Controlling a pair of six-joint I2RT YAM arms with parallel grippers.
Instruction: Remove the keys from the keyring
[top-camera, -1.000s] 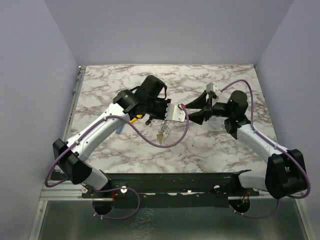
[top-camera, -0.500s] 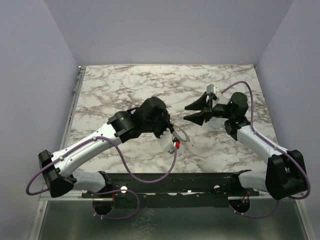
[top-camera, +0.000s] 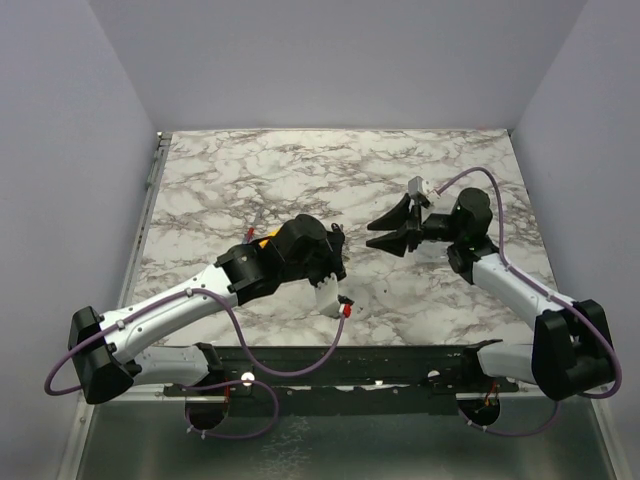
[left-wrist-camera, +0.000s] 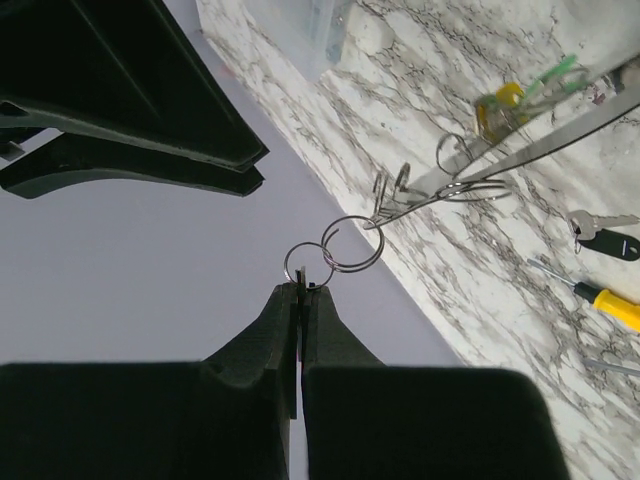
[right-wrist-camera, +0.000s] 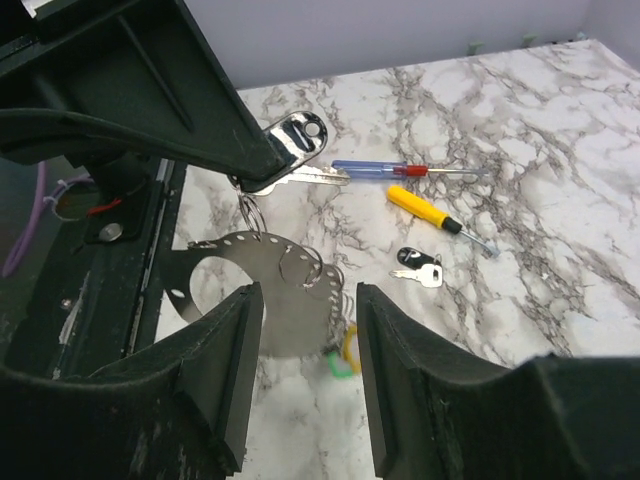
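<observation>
My left gripper (top-camera: 338, 270) (left-wrist-camera: 302, 290) is shut on a silver key (right-wrist-camera: 292, 138) and holds it above the table. From that key's small ring (left-wrist-camera: 307, 264) hangs the keyring, a perforated crescent-shaped metal plate (right-wrist-camera: 235, 290) (top-camera: 325, 296) carrying several wire rings. Green and yellow tags (right-wrist-camera: 340, 355) (left-wrist-camera: 500, 104) dangle from it. A black-headed key (right-wrist-camera: 420, 266) (left-wrist-camera: 610, 242) lies loose on the marble. My right gripper (top-camera: 372, 236) (right-wrist-camera: 305, 370) is open and empty, just right of the left gripper, with the plate seen between its fingers (right-wrist-camera: 232, 370).
A yellow-handled screwdriver (right-wrist-camera: 425, 210) (left-wrist-camera: 620, 306) and a blue and red stick (right-wrist-camera: 400, 168) lie on the marble table (top-camera: 230, 180) beyond the loose key. A clear plastic box (left-wrist-camera: 300, 30) stands further off. The black frame rail (top-camera: 350, 358) runs along the near edge.
My left arm has swung down toward the near edge, carrying the key and hanging plate with it. My right gripper has shifted slightly left and stays open.
</observation>
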